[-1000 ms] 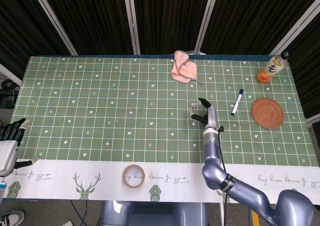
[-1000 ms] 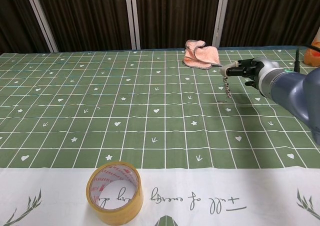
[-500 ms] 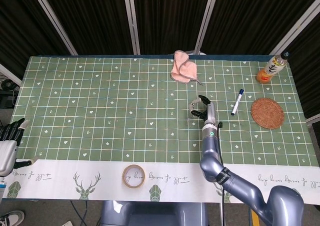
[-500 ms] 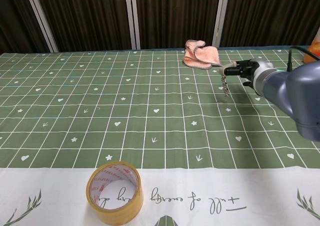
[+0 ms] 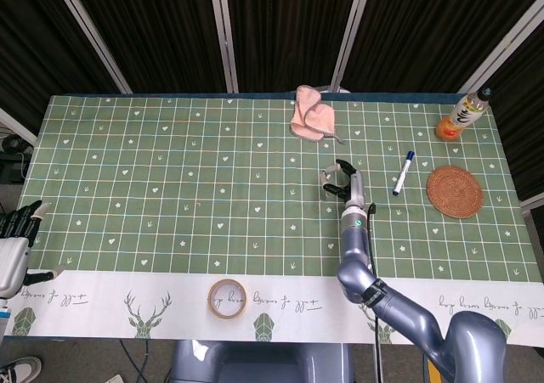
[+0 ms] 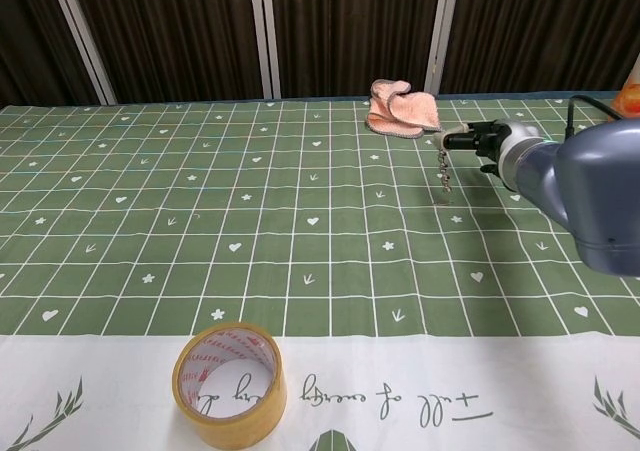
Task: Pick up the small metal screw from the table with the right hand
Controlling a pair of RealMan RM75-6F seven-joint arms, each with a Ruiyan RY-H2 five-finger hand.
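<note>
The small metal screw hangs upright above the green checked tablecloth, pinched at its top by the fingertips of my right hand. In the head view my right hand is just right of the table's middle, fingers pointing left, and the screw is too small to make out there. My left hand rests off the table's left front corner, its fingers spread and holding nothing.
A pink cloth lies at the back behind my right hand. To its right are a marker pen, a woven coaster and a bottle. A roll of tape sits at the front edge.
My right hand has moved slightly left and toward the back of the table, carrying the hanging screw with it. The left hand has not moved.
</note>
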